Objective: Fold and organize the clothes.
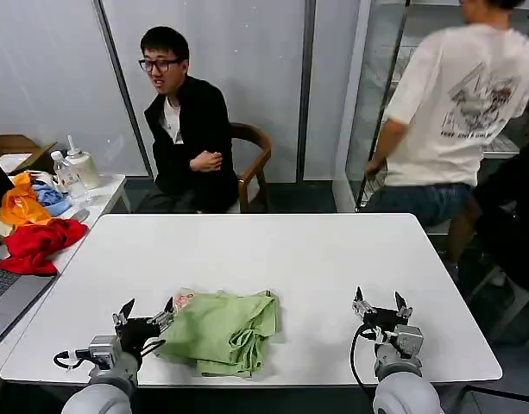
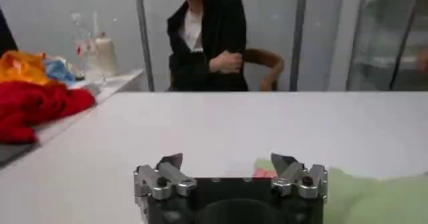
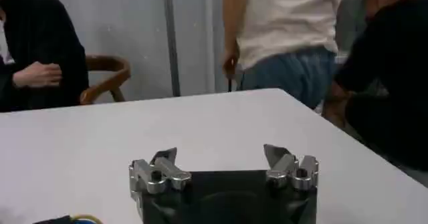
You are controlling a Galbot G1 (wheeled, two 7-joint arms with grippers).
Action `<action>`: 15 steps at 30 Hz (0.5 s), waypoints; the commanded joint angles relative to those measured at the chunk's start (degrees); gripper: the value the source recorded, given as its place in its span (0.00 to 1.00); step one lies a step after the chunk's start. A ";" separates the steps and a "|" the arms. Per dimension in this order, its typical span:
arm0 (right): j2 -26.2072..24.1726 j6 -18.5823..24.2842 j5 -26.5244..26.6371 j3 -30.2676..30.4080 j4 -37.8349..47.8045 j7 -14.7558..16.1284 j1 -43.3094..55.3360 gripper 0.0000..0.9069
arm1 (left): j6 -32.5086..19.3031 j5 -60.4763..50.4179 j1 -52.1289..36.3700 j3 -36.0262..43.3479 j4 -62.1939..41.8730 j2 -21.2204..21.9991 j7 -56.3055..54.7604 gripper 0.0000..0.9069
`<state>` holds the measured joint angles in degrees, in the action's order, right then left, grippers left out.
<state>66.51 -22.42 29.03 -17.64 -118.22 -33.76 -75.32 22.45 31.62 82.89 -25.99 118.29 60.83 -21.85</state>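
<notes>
A light green short-sleeved shirt of soft cloth [image 1: 221, 330] lies bunched in a rough, loosely folded bundle on the white rectangular table [image 1: 290, 259], at about six o'clock on the tabletop and close to the near edge. Its surface is creased, with folds of cloth tucked over one another along the right side, and a small patch of its red-and-white printed graphic [image 1: 183, 301] shows at the bundle's ten o'clock corner. In the left wrist view the same pale green cloth [image 2: 374, 198] with a bit of red print lies just beyond the fingers.

The left gripper [image 1: 147, 314] is raised above the table near its near edge, at nine o'clock from the shirt, its fingers spread apart with nothing between them; its right fingertip is above the table near the printed corner, and contact cannot be told. The right gripper [image 1: 381, 306] sits at three o'clock from the shirt, well apart from it, over bare tabletop, fingers likewise spread wide and empty.

On a side table at about ten o'clock lies a heap of red, orange and blue garments [image 1: 33, 222].
</notes>
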 commanded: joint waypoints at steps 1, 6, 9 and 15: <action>-0.06 -0.06 0.13 -0.08 0.02 0.03 0.26 1.00 | -1.99 5.90 1.27 -0.66 -4.60 0.80 0.11 1.00; 0.23 0.01 0.05 0.03 0.30 0.03 0.19 1.00 | -1.82 9.64 2.04 -0.16 -2.40 1.69 0.31 1.00; 0.42 0.07 -0.07 0.19 0.37 0.02 0.08 1.00 | -1.56 10.23 1.93 0.23 -1.82 1.90 0.47 1.00; 0.50 0.07 -0.18 0.11 0.18 -0.03 -0.13 1.00 | -1.62 9.98 0.91 0.95 -3.69 2.20 0.74 1.00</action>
<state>67.01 -22.40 28.88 -17.48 -117.90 -33.75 -75.46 21.24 38.48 84.10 -25.43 116.11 62.50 -21.35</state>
